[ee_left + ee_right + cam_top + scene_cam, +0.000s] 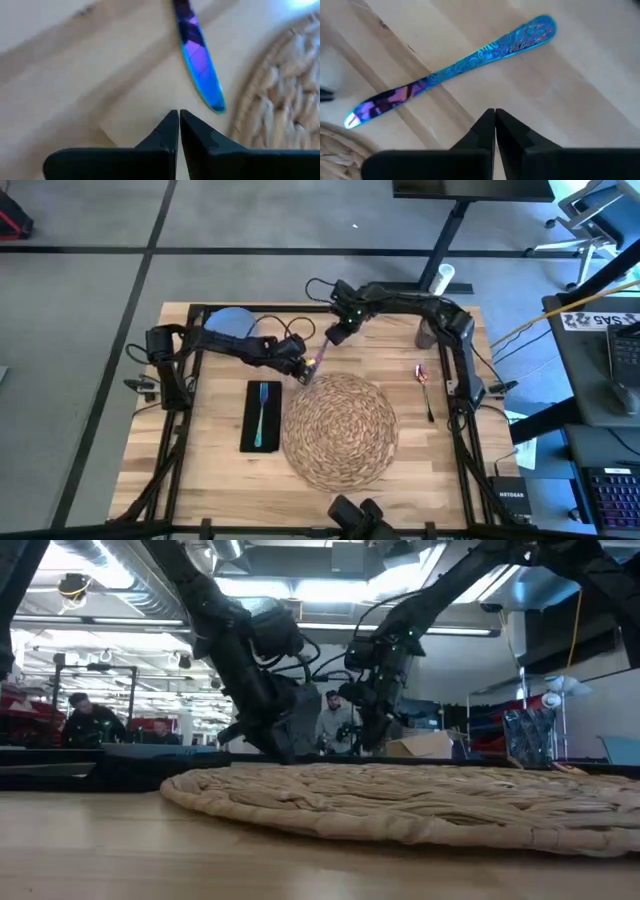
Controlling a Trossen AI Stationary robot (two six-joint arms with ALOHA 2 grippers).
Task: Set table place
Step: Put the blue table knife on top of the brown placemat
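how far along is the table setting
Done: placemat is centred, with the fork on the napkin beside it. In hand: both shut grippers, left and right, hover by the loose knife. Left: knife and plate await placing.

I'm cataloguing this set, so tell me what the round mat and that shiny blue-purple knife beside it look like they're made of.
The round mat looks like woven straw or a similar natural fibre: pale tan, matte, coiled in braided rings. The knife looks like metal with an iridescent coating: glossy, shifting from blue to purple, with a swirled pattern on the handle. Whether it is steel or coated plastic I cannot tell.
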